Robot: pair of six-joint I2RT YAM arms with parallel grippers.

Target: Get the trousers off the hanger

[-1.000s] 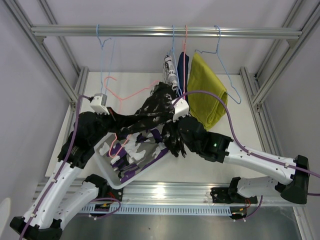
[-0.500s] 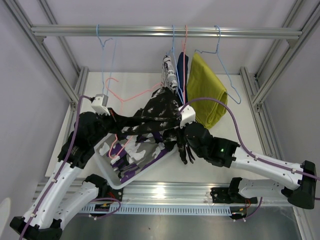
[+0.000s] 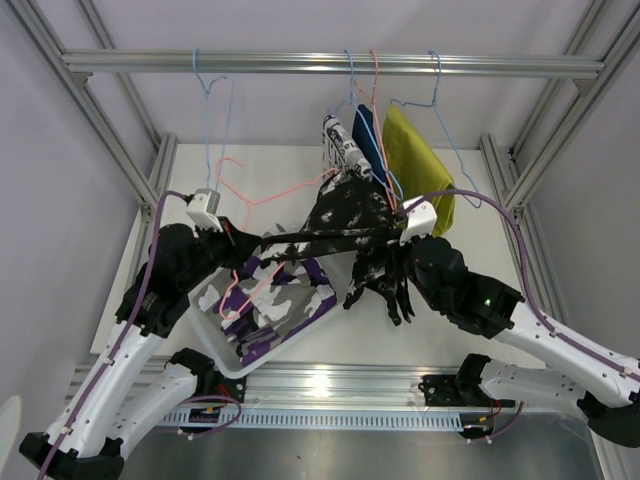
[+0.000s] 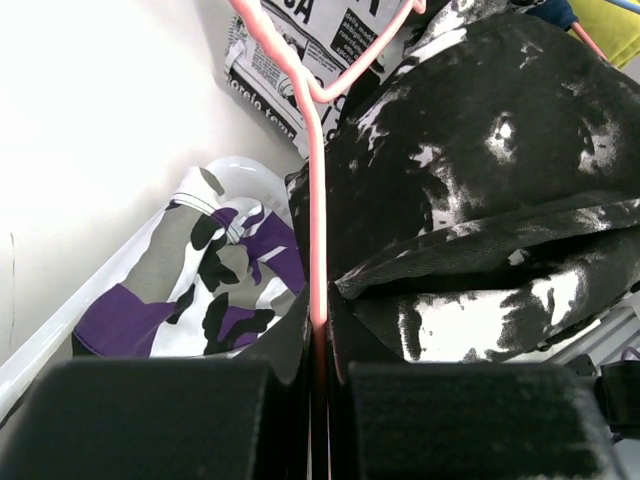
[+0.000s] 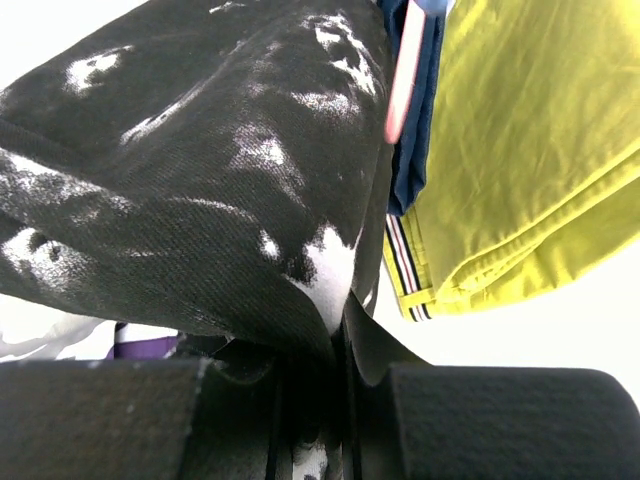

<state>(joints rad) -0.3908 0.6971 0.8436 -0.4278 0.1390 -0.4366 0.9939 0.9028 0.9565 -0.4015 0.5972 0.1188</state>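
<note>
My left gripper [image 3: 232,238] is shut on a pink wire hanger [image 3: 275,190], whose bar [image 4: 316,200] runs straight into my jaws. The black-and-white splotched trousers [image 3: 350,215] hang over that hanger and stretch to the right. My right gripper [image 3: 395,240] is shut on their cloth [image 5: 220,170]. The purple-grey-white camouflage pair [image 3: 270,305] lies in a white bin [image 3: 222,358]. The white pair with black print [image 3: 340,140], the navy pair [image 3: 366,140] and the mustard yellow pair [image 3: 420,165] hang on hangers from the rail [image 3: 330,63].
An empty blue hanger [image 3: 212,110] hangs at the rail's left. Aluminium frame posts [image 3: 120,140] stand on both sides. The yellow pair's striped waistband [image 5: 405,270] hangs close to my right gripper.
My right gripper has pulled the splotched trousers to the right, stretching them out along the pink hanger. The left gripper has held the hanger nearly still.
</note>
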